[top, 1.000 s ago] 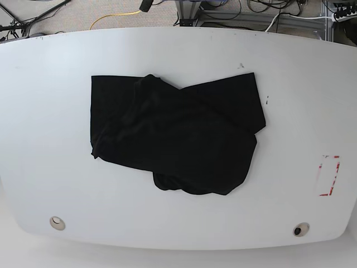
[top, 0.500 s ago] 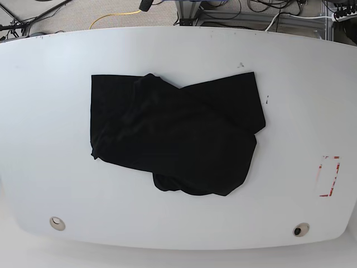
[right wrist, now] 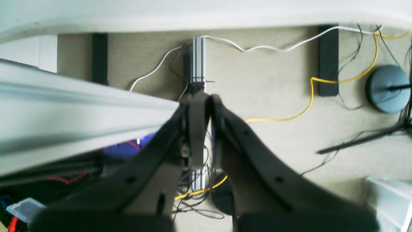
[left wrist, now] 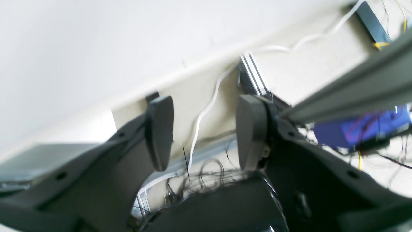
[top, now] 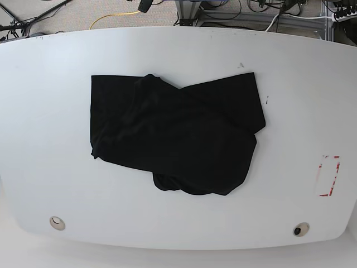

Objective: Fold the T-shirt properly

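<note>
The black T-shirt (top: pixel 175 134) lies crumpled in the middle of the white table (top: pixel 44 111) in the base view, with a bunched lump at its near edge. Neither arm shows in the base view. In the left wrist view my left gripper (left wrist: pixel 204 132) is open, nothing between its fingers (left wrist: pixel 159 132), and it hangs past the table's edge above the floor. In the right wrist view my right gripper (right wrist: pixel 210 106) is shut on nothing, also over the floor beyond the table. The T-shirt is out of both wrist views.
A red-marked rectangle (top: pixel 328 176) sits at the table's right side, and two round holes (top: pixel 56 223) lie near the front edge. Cables (right wrist: pixel 309 96), an aluminium frame rail (right wrist: pixel 80 109) and a round stand base (right wrist: pixel 388 88) lie below the table.
</note>
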Controlling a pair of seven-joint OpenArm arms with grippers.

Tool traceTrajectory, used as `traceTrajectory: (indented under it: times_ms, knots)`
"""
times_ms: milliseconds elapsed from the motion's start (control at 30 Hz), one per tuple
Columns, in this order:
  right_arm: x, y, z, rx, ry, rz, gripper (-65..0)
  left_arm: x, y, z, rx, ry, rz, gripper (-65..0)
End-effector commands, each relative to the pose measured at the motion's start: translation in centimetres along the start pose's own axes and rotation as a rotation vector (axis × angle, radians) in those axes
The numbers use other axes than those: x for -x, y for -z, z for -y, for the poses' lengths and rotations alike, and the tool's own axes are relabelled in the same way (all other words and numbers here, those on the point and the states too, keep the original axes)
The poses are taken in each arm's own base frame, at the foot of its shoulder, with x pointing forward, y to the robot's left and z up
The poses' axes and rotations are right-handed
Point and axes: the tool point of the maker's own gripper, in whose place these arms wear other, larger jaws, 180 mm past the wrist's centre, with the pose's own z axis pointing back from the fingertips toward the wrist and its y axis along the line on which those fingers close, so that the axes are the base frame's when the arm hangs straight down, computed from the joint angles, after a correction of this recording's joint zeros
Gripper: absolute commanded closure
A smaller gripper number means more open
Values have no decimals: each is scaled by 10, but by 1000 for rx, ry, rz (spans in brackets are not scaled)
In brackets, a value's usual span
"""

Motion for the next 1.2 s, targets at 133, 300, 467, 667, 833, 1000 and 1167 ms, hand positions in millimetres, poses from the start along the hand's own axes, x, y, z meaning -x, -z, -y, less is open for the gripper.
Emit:
traceTrajectory:
  times_ms: [133, 300, 467, 667, 833, 1000, 1167]
  knots:
    - [-51, 11, 2, 0, -38, 119, -27, -16, -3, 0, -3, 1, 34, -300]
    - [-78, 31, 18, 34, -60, 181, -29, -31, 15, -8, -46, -8, 85, -429]
    - [-104, 53, 17, 28, -70, 222, -32, -36, 33, -22, -129, -41, 90, -486]
    - [-130, 77, -2, -60, -98, 231, -35, -45, 50, -40, -214, -74, 96, -486]
    - [-146, 90, -25, -186, -68, 215, -103, -50, 51, -60, -307, -100, 117, -489]
    - [-155, 99, -29, -229, -40, 173, -304, -53, 52, -69, -337, -98, 127, -490]
    - [-171, 104, -35, -316, 15, 185, -319, -55, 55, -70, -339, -91, 135, -490]
